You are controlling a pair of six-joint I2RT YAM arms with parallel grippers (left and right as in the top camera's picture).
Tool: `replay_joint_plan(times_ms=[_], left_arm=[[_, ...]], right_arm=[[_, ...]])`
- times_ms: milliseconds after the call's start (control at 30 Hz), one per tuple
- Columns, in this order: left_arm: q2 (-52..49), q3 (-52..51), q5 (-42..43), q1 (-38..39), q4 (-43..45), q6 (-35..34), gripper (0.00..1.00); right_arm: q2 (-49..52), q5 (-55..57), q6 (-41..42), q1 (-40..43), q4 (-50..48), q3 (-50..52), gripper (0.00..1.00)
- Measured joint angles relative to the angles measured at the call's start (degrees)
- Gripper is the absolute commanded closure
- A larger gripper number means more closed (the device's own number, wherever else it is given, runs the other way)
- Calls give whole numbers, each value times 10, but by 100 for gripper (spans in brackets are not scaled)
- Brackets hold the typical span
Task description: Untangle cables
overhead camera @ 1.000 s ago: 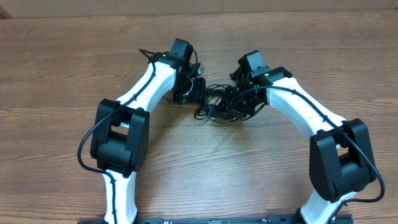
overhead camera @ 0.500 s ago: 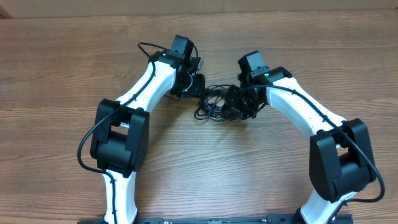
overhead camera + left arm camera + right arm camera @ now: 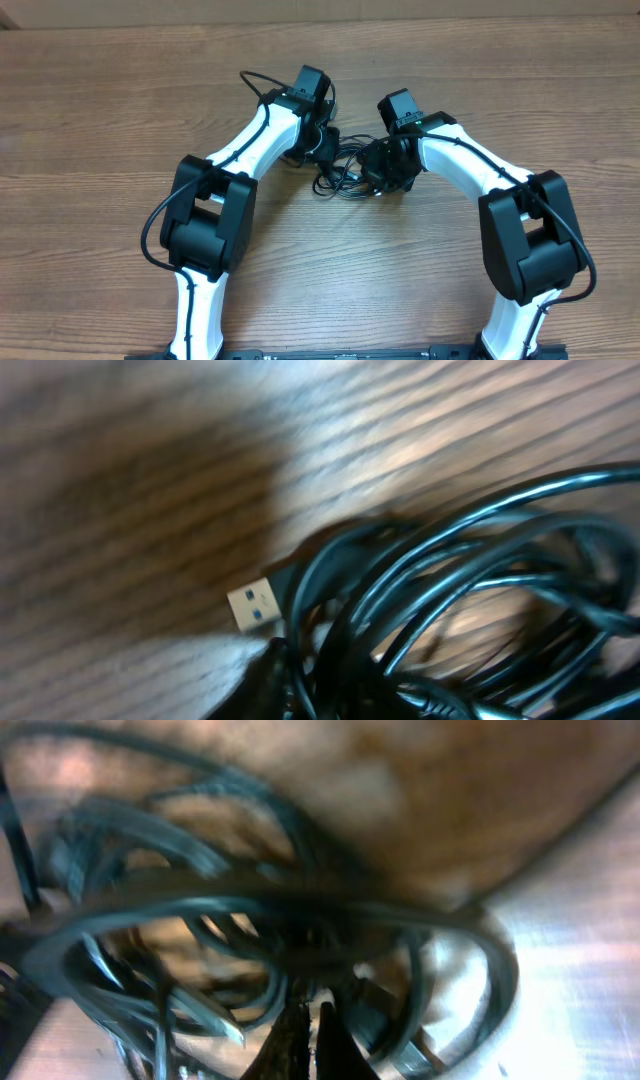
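Right wrist view: my right claw (image 3: 306,1032) has its tips drawn together, low in a blurred mass of black cables (image 3: 200,910). Whether a strand is pinched, I cannot tell.

Overhead: my left claw (image 3: 326,145) is at the cables' left edge, and its gap is unreadable. The cables lie mid-tabletop (image 3: 100,120) between both claws.

Left wrist: a silver USB plug (image 3: 254,607) pokes out of the loops.

So the left arm (image 3: 265,130) and right arm (image 3: 460,160) both bend in at the elbow, wrists angled down, tips nearly facing. The right pincer (image 3: 310,1020) is pinched tight, fingertips (image 3: 291,1035) practically together. The left pincer (image 3: 325,148) is tucked under its wrist, can't tell its state.
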State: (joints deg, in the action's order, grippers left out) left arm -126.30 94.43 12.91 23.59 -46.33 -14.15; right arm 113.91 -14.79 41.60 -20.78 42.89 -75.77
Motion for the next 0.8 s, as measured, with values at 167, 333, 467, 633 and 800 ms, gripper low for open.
replay_joint_plan(times_ms=[167,333,467,633,800], left_arm=[[-1,9,-1,-3,-63,-5,92],[-1,11,8,-4,-96,-7,96],[-1,11,24,-5,-107,-12,96],[3,13,36,-12,-107,-14,89],[9,19,33,-16,-87,-14,87]], right_arm=[[1,6,2,18,-74,2,96],[1,6,-8,33,-138,2,87],[1,-27,-48,43,-115,-8,70],[1,-99,-104,57,47,-73,66],[0,-138,-121,50,113,-97,67]])
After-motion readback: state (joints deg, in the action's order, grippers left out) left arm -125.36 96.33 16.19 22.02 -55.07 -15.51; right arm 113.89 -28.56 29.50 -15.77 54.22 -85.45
